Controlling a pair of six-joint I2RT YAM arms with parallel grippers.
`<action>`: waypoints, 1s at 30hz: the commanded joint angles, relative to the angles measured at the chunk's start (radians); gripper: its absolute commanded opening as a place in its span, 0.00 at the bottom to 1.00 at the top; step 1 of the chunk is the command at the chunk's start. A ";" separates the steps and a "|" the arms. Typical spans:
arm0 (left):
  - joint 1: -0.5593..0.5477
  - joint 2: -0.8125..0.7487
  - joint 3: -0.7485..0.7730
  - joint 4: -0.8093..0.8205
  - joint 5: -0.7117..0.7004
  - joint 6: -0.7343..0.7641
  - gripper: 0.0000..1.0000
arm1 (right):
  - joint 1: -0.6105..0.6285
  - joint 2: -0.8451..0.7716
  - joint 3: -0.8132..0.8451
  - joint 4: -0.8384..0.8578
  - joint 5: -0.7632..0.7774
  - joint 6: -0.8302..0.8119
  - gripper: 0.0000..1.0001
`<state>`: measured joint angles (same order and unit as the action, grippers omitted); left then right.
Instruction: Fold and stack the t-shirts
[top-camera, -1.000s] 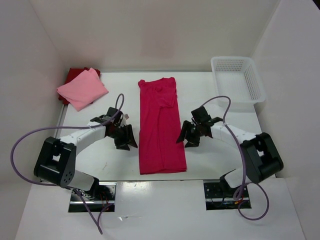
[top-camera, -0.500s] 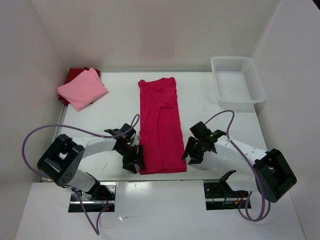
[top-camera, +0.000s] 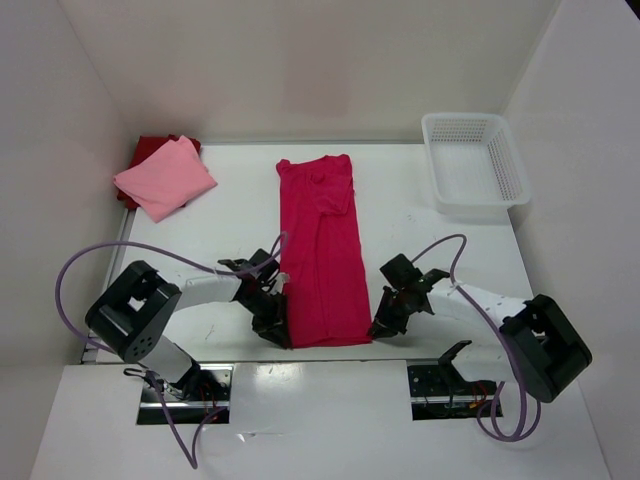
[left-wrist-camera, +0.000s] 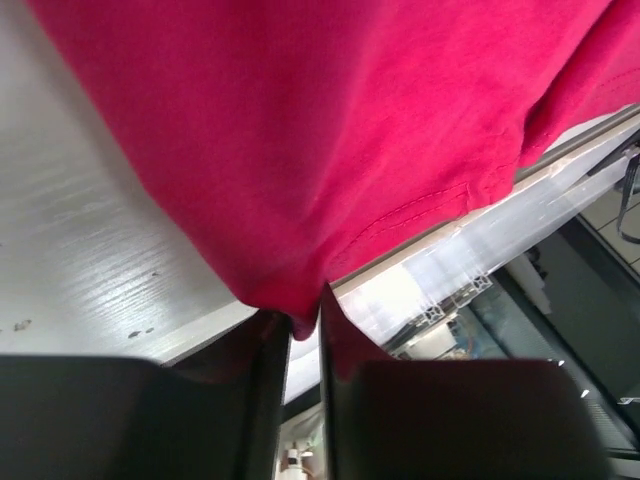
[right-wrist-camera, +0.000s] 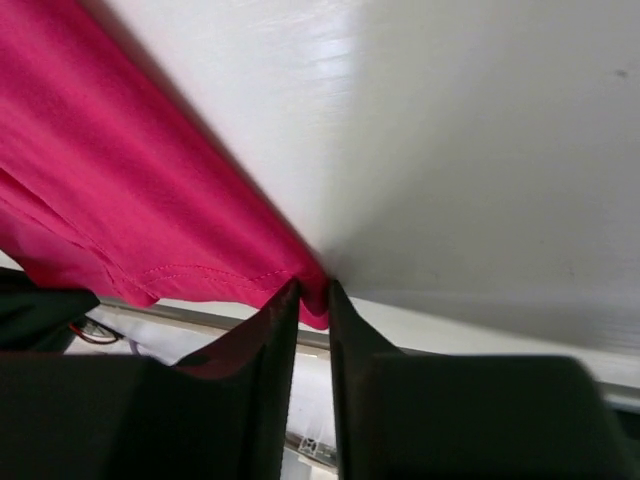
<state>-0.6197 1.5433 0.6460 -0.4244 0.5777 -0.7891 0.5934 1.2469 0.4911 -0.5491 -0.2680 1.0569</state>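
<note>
A bright crimson-pink t-shirt (top-camera: 322, 250) lies as a long folded strip down the middle of the table, hem toward me. My left gripper (top-camera: 280, 335) is shut on its near left hem corner (left-wrist-camera: 300, 315), and the cloth bunches between the jaws. My right gripper (top-camera: 378, 328) is shut on the near right hem corner (right-wrist-camera: 315, 300). At the back left, a folded light pink t-shirt (top-camera: 165, 177) rests on a dark red one (top-camera: 150, 148).
A white mesh basket (top-camera: 475, 163) stands at the back right. White walls close in the table at the back and both sides. The table's near edge (left-wrist-camera: 430, 250) runs just below both grippers. Purple cables loop from both arms.
Both grippers moved toward me along the shirt's sides to its near hem corners, then closed from open onto the cloth. The shirt's near hem has drawn in slightly.
</note>
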 joint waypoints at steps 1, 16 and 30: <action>-0.003 0.005 0.029 0.001 -0.003 0.020 0.21 | 0.011 0.011 -0.017 0.063 0.000 -0.003 0.20; 0.078 -0.144 0.187 -0.228 -0.013 0.065 0.06 | -0.084 -0.133 0.206 -0.180 -0.083 -0.144 0.00; 0.370 0.135 0.556 -0.079 -0.217 0.188 0.06 | -0.326 0.466 0.785 0.041 0.013 -0.408 0.00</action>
<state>-0.2520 1.6077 1.1511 -0.5629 0.4145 -0.6456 0.3233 1.6341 1.1656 -0.5701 -0.2848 0.7261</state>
